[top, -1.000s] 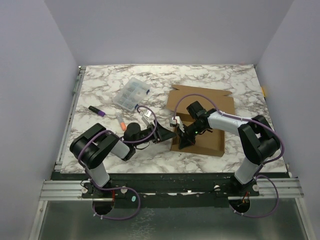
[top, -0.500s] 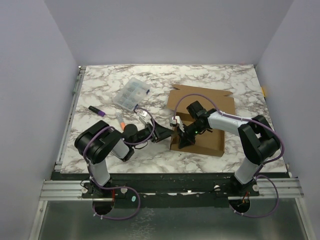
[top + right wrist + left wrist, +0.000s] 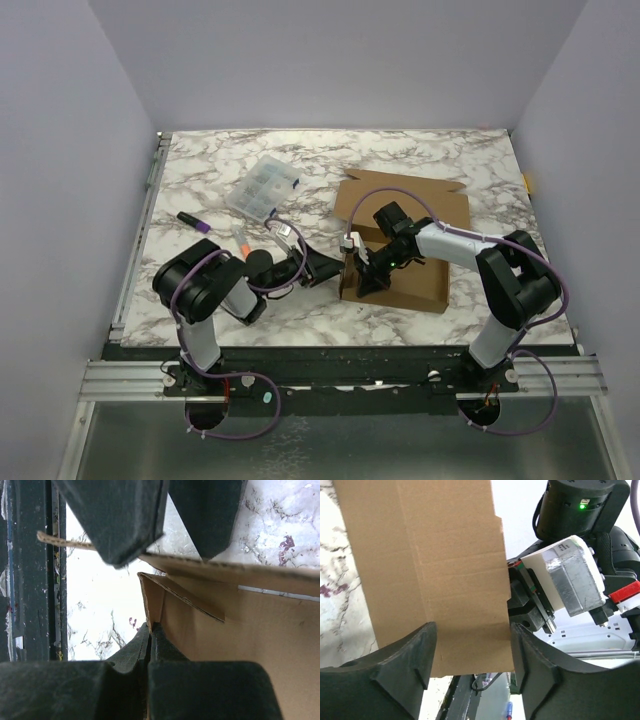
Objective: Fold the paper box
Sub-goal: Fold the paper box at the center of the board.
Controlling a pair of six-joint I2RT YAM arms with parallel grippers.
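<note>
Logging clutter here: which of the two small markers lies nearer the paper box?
The orange marker, which is closer to the paper box; the purple-capped marker lies farther left.

Robotics lab bench, marble-look table (image 3: 450,160), plain walls (image 3: 330,60) (lilac), alu rail (image 3: 120,380) in front
</note>
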